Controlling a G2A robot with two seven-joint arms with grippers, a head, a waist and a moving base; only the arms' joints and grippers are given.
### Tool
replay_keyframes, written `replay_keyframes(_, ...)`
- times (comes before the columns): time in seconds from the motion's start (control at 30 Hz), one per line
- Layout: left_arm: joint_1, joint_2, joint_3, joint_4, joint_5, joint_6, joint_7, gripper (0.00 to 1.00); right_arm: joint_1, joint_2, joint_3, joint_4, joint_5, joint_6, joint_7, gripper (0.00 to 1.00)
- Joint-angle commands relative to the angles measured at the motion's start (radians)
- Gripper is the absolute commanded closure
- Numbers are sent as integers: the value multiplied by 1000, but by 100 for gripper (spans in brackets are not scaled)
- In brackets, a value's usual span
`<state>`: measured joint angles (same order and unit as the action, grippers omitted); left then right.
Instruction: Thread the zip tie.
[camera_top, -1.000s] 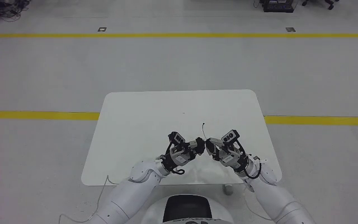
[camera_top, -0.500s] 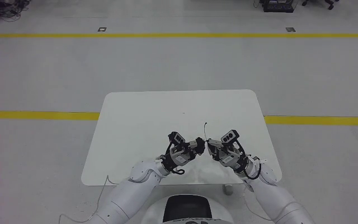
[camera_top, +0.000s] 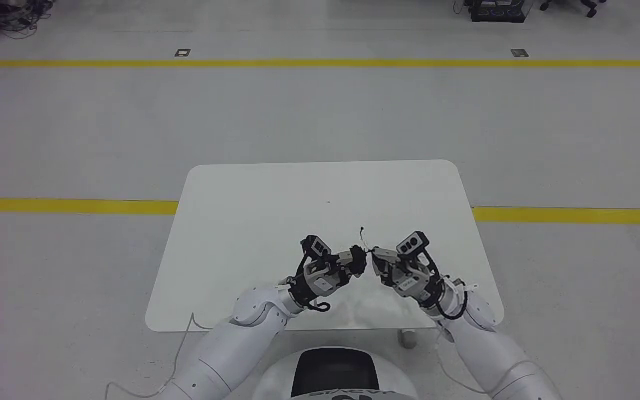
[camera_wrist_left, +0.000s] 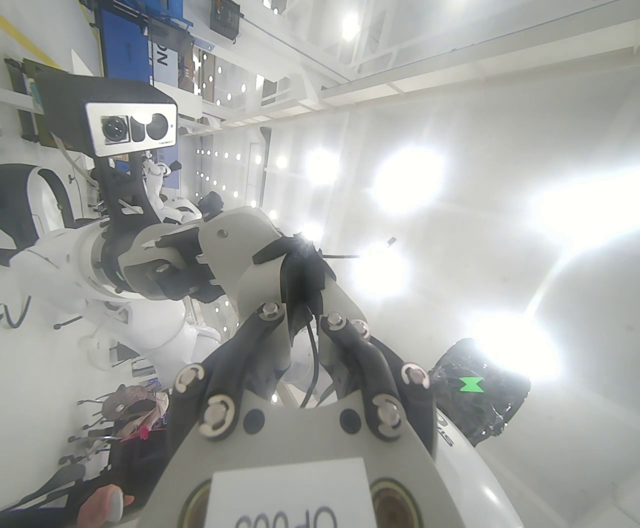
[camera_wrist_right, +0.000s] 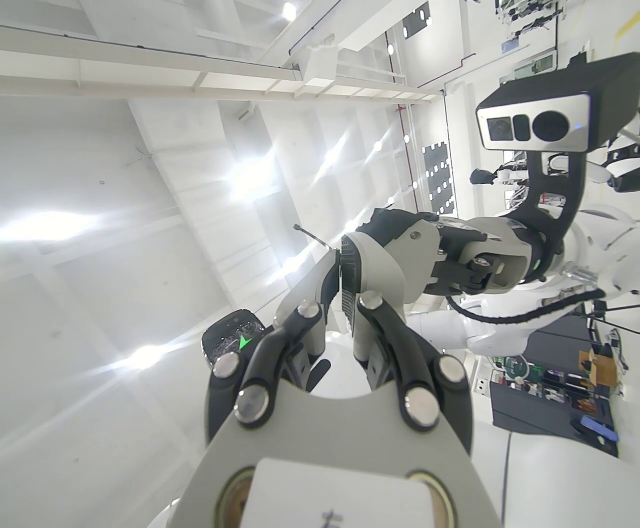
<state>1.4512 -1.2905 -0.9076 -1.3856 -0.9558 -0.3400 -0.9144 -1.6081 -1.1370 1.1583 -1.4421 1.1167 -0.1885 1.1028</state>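
Two arms are folded in over the near half of the worktop (camera_top: 260, 220), forearms angled toward each other so the wrists come together nose to nose. On my overhead feed the left claw (camera_top: 353, 257) and the right claw (camera_top: 377, 261) sit just beside one another, tips almost touching, raised off the surface. Both are tipped upward: each wrist camera looks past its own fingers toward the ceiling (camera_wrist_right: 100, 150).

I read both claws as clenched. On the right wrist feed the right claw's fingers (camera_wrist_right: 357, 280) are pressed pad to pad, and the zip tie (camera_wrist_right: 312, 236) comes out from between the tips as a thin black strip slanting up and away. On the left wrist feed the left claw is pinched on the tie as well, with a black strand running back down between its two fingers and a short stretch poking out past the tips.

From above, the zip tie stands up out of the meeting point of the two claws, its free end in the air above the worktop.
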Motion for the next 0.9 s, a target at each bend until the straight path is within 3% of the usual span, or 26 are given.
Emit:
replay_keyframes(0.0, 0, 0, 0, 0, 0, 0, 0, 100, -1, -1, 6, 1, 3, -1, 0, 100)
replay_keyframes(0.87, 0, 0, 0, 0, 0, 0, 0, 100, -15, -7, 60, 0, 8, 12, 7, 100)
